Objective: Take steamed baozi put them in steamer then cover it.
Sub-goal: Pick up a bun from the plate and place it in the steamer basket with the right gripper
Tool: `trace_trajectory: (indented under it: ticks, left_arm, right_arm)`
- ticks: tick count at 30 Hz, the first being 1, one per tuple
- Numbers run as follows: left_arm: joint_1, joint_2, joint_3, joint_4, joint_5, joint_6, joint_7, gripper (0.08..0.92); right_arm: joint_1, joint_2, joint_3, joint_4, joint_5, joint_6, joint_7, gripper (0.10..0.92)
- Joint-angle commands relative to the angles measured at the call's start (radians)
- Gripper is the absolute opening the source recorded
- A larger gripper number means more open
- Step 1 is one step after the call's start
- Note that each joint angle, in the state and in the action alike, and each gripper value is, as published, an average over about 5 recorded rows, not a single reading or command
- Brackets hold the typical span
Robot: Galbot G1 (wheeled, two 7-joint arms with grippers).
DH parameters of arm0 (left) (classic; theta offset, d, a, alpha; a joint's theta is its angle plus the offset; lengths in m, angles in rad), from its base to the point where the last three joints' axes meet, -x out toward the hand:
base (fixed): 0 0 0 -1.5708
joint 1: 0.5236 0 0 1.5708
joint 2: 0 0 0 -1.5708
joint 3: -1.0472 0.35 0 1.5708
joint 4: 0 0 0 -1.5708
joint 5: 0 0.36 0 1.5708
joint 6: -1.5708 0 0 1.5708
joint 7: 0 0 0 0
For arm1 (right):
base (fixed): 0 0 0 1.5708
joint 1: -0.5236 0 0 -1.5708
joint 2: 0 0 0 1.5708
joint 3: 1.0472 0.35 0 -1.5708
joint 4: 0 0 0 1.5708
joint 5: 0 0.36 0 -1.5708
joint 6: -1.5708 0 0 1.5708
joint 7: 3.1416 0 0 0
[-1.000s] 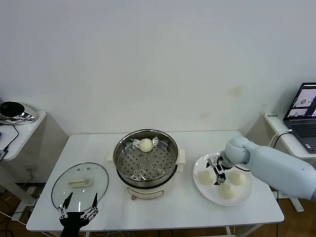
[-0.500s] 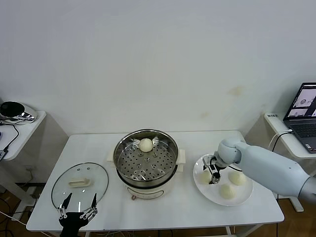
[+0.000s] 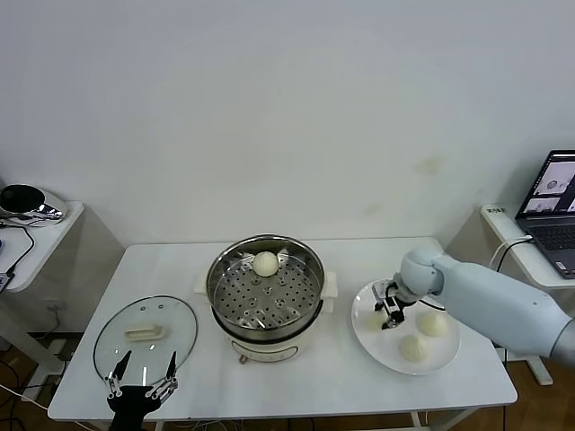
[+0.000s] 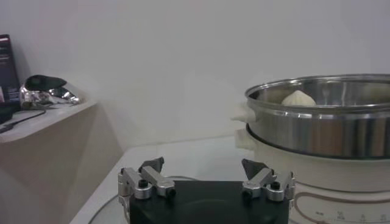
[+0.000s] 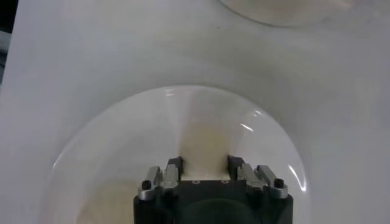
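Baozi (image 3: 375, 316) at the near-left of the white plate (image 3: 446, 357) is now being gripped by the right gripper (image 3: 393, 312), whose fingers (image 5: 173, 168) are closing on the bun's sides; a second ago those fingers were standing wide above the plate, and half a second ago they were only partway in, with the wrist slightly lower and farther left than it is sitting now. Two more buns (image 3: 433, 324) are lying on the same plate, touching nothing but the dish, and one bun (image 3: 265, 263) is resting on the perforated tray at the far side of the steamer (image 3: 266, 285), unchanged from before. The cover (image 3: 145, 331) is lying flat on the tabletop (image 3: 287, 377) at the near left, handle up, apart from the steamer, in the same spot as earlier. The left gripper (image 3: 142, 377) is still hanging idle at the near edge just in front of the cover, its fingers (image 4: 149, 176) spread open and holding nothing. The white tabletop is carrying the steamer in the middle, the plate to the right and the cover to the left. Behind it a plain pale wall is rising; a small side table (image 3: 36, 229) with a dark round device (image 3: 27, 202) is standing at the far left, and a laptop (image 3: 552, 202) is sitting open on a desk at the far right.
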Motion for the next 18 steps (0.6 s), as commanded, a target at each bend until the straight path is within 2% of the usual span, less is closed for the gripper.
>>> trace_trajectory:
  ticks: [1, 5, 9, 18]
  left_arm:
    - [-0.004, 0.003, 0.006, -0.003, 0.0, 0.001, 0.001, 0.823]
    - [-0.009, 0.006, 0.01, -0.009, 0.0, 0.002, 0.002, 0.823]
    - [-0.011, 0.013, 0.012, -0.013, -0.002, 0.003, 0.003, 0.823]
    - [-0.02, 0.025, 0.007, -0.013, -0.016, 0.004, 0.002, 0.823]
  right_arm:
    - [0.297, -0.089, -0.154, 0.131, 0.163, -0.022, -0.01, 0.486]
    - [0.529, -0.067, -0.268, 0.184, 0.284, -0.05, -0.008, 0.491]
    - [0.697, 0.018, -0.343, 0.201, 0.401, -0.085, 0.006, 0.494]
    - [0.789, 0.275, -0.397, 0.178, 0.653, -0.192, 0.079, 0.501]
